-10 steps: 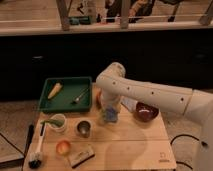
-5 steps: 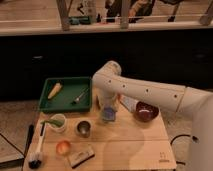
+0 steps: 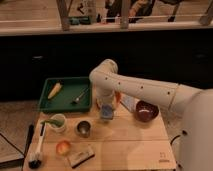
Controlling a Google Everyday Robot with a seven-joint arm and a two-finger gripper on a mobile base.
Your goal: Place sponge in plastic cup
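Observation:
The blue sponge [image 3: 106,113] is held above the middle of the wooden table [image 3: 125,145], just right of the green tray. My gripper [image 3: 105,105] hangs straight down from the white arm and is right over the sponge, at its top, hiding part of it. The translucent light-green plastic cup [image 3: 58,122] stands upright at the table's left, about a hand's width left of the sponge, with something green sticking out of it. A shiny steel cup [image 3: 83,128] stands between the plastic cup and the sponge.
A green tray [image 3: 67,102] at the back left holds a yellow item [image 3: 54,90] and a utensil [image 3: 79,96]. A dark red bowl [image 3: 146,110] is at the right. An orange fruit [image 3: 63,147], a tan-and-dark block [image 3: 81,156] and a black brush [image 3: 36,148] lie in front.
The arm's elbow has shifted slightly left over the tray's edge. The gripper stays over the sponge, which has moved slightly left with it.

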